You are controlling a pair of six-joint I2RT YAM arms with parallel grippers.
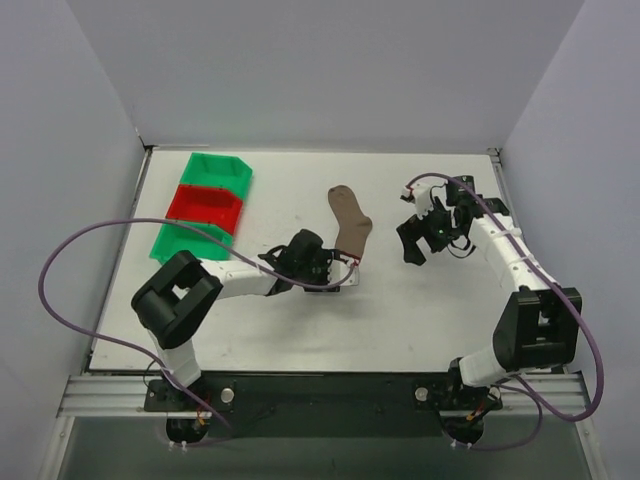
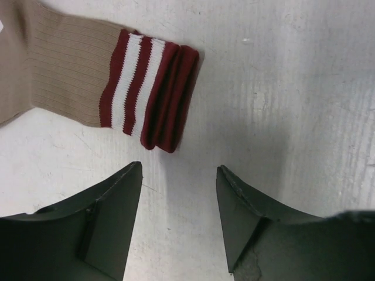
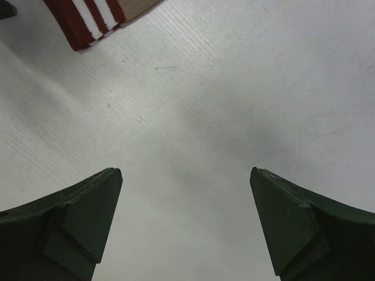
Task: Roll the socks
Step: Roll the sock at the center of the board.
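- Currently the socks [image 1: 350, 225] lie flat on the table [image 1: 420, 320], maroon cuff [image 2: 146, 93] just beyond the left gripper [image 2: 179, 170], jaws apart.
- Nearby, the right gripper [image 3: 184, 172] hangs over the table, jaws wide apart.

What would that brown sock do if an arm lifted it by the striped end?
Probably droop: the sock lies flat and bent, a soft ribbed knit. Its cuff looks doubled and thicker, so likely an easier grip. Pushed, it would likely bunch up rather than slide or roll.
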